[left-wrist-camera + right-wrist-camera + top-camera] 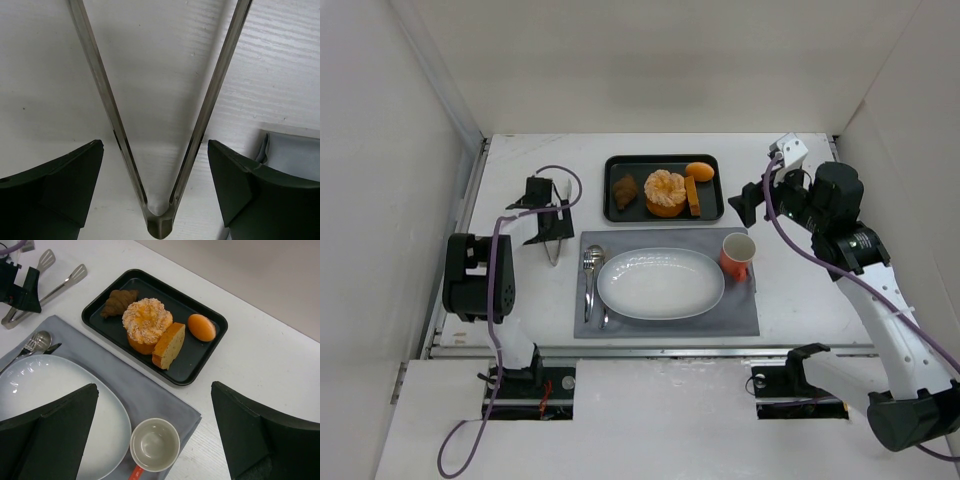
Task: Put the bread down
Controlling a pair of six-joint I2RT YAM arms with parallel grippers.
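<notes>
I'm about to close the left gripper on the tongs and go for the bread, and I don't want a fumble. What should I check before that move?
1. The left gripper is open and straddles the tongs: ok.
2. The tongs are gripped: not ok, the fingers are apart from both arms.
3. The bread lies uncovered in the top view's right half of the black tray: ok.
4. The white plate has free room: ok.
5. The right gripper is open, holds nothing and is away from the bread: ok.
6. The left gripper's height above the table: low.
</notes>
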